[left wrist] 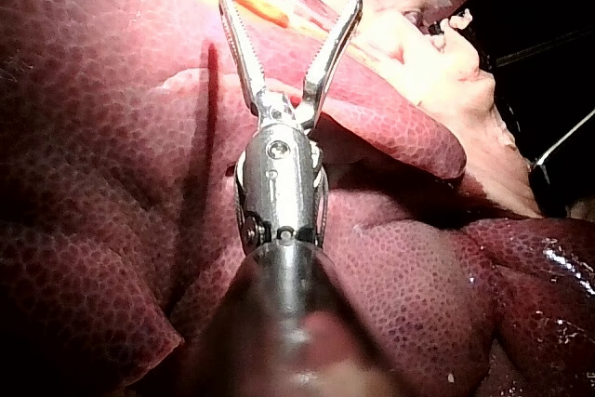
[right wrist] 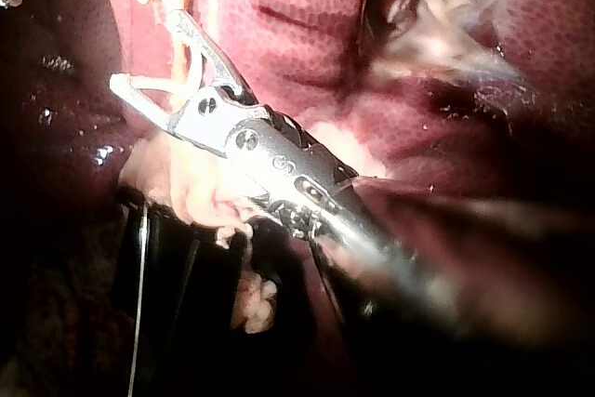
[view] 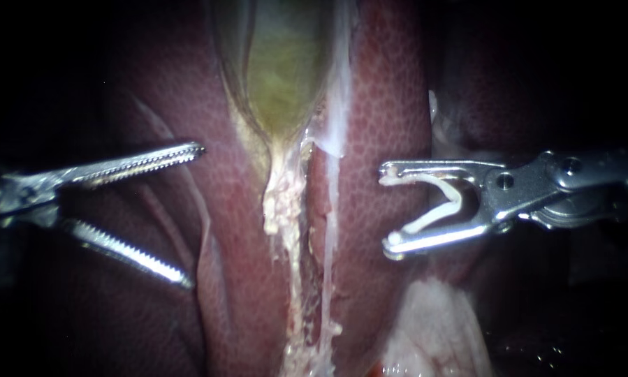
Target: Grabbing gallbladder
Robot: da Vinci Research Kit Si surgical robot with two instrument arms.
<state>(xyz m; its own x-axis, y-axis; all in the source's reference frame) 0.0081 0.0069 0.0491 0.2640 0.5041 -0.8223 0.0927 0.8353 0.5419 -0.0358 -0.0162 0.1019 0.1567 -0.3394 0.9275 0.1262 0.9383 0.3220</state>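
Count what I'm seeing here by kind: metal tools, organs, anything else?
Instruments: 2 (left instrument, right instrument)
Organs: 2 (liver, gallbladder)
Clips: 1 (white clip, held between the right instrument's jaws)
Total: 5

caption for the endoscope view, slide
Left instrument, jaws open, and right instrument holding a white clip flank the tapered end of the gallbladder

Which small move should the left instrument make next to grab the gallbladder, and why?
Probably advance the left instrument toward the gallbladder, up and rightward in the endoscope view. It is open, grips nothing, and liver lies between it and the greenish sac. The right instrument holds a clip.
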